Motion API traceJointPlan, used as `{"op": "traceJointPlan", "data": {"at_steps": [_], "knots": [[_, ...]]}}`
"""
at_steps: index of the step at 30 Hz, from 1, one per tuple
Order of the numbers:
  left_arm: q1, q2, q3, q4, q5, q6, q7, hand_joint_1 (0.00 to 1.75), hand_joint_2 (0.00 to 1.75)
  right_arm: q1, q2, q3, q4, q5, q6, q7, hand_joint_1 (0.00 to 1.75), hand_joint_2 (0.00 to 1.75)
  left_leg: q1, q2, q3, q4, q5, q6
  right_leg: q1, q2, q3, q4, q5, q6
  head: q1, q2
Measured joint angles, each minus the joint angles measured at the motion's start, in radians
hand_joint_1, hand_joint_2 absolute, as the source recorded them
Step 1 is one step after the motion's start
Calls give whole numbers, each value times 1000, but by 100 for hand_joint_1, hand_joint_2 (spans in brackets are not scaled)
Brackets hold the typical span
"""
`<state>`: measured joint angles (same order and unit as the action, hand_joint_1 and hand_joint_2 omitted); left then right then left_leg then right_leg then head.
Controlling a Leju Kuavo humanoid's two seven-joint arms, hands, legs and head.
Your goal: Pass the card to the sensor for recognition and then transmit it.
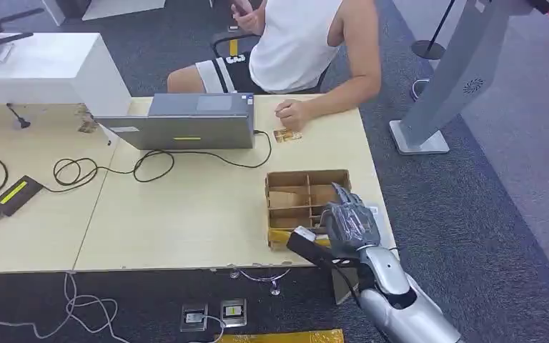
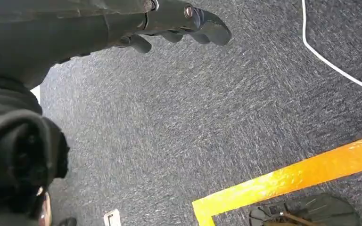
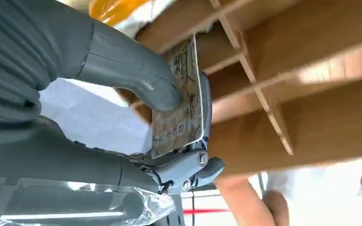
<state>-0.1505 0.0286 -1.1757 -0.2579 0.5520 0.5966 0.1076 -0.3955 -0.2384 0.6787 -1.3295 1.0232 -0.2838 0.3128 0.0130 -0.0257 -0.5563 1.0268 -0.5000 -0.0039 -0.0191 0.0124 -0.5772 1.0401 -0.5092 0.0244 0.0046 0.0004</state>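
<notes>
The right hand [image 3: 169,117] pinches the card [image 3: 181,101] between thumb and fingers, just over the divided cardboard box [image 1: 307,193]; the pickup looks done; the sensor, possibly the flat grey-white device right beside the box, is unreached; the left hand [image 2: 179,23] hangs beside the floor, fingers apart, holding nothing.

Right hand [image 1: 349,220] over divided cardboard box [image 1: 306,194], person's hand [image 1: 292,113] beside card [image 1: 287,135]
</notes>
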Motion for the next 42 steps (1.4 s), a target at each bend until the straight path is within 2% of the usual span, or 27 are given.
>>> {"op": "traceJointPlan", "data": {"at_steps": [13,19,27,33,38,42], "knots": [[-1,-6,0,0,-19,-1,0,0,0,-276,-31,36,-164,71,140,56,175,175,0,1,0,0,1,0,0,0,0,0,1,0,0,0],[-1,-9,0,0,-21,2,0,0,0,-363,-36,61,-202,65,183,62,175,175,0,1,0,0,1,0,0,0,0,0,1,0,0,0],[-2,-11,0,0,-32,-3,0,0,0,-404,-39,92,-208,30,203,75,175,175,0,0,0,0,1,0,0,0,0,0,1,0,0,0],[-5,-11,0,0,-59,-23,5,0,0,-499,-40,127,-105,-60,201,91,175,175,0,0,-1,0,1,0,0,0,0,0,1,0,0,0],[-12,-11,0,0,-75,-32,21,0,0,-580,-40,144,18,-79,179,100,175,175,0,0,-1,0,1,0,0,0,0,0,1,0,0,0],[-16,-11,0,0,-85,-32,26,0,0,-618,-40,156,99,-85,167,136,175,175,0,0,-1,0,1,0,0,0,-1,0,1,0,0,0]]}}
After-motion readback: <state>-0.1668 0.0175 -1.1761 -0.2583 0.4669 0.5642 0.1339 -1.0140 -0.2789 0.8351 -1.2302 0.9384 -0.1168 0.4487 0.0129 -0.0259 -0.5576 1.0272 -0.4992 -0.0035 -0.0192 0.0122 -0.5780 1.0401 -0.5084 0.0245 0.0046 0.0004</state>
